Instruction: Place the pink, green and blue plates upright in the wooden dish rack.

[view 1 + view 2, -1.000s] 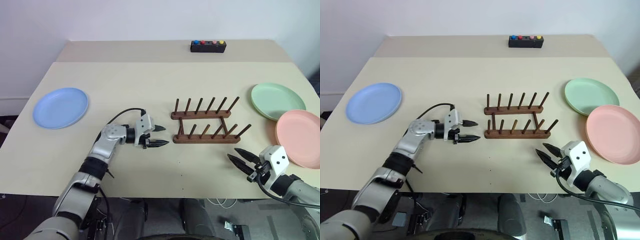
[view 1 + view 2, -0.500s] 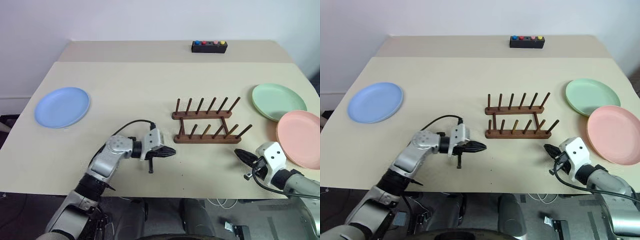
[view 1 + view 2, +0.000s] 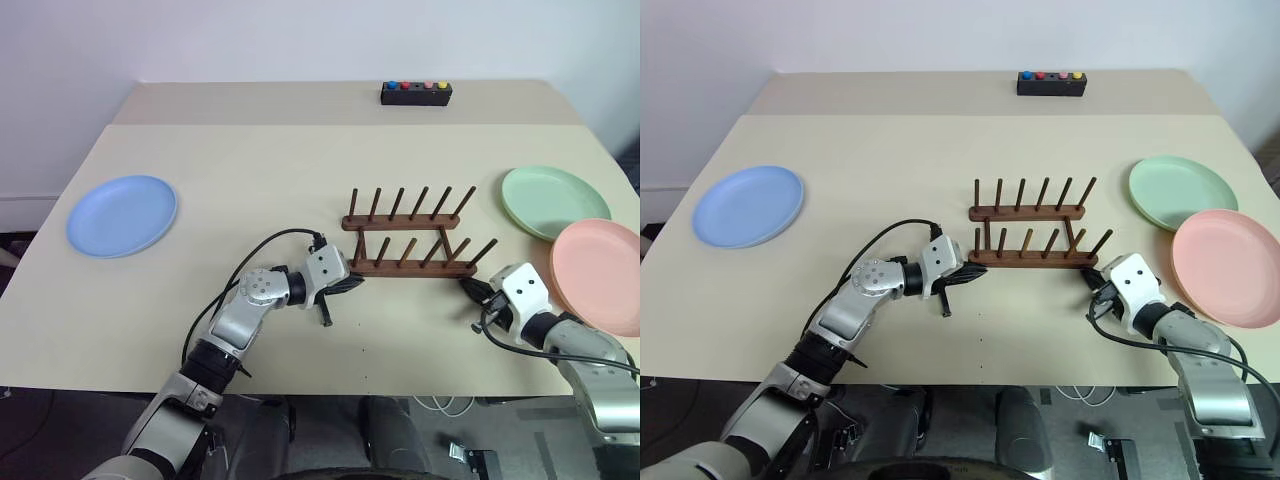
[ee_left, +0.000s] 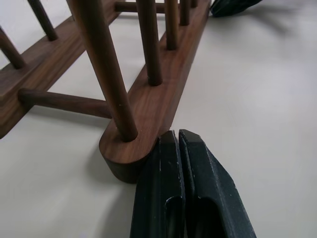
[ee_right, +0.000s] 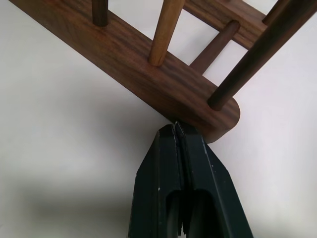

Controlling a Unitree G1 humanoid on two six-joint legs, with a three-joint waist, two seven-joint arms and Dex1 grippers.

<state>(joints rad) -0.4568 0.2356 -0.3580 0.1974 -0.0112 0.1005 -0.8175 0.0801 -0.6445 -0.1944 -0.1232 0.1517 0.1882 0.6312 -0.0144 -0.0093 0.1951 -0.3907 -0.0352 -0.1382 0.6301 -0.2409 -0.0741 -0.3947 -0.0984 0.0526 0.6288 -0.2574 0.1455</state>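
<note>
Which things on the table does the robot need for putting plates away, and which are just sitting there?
Needed:
wooden dish rack
blue plate
green plate
pink plate
left gripper and right gripper, both shut, tips at the rack's near rail ends

Just sitting there:
black box with coloured buttons

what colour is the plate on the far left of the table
Light blue. The blue plate shows best in the left eye view, lying flat near the table's left edge.
</note>
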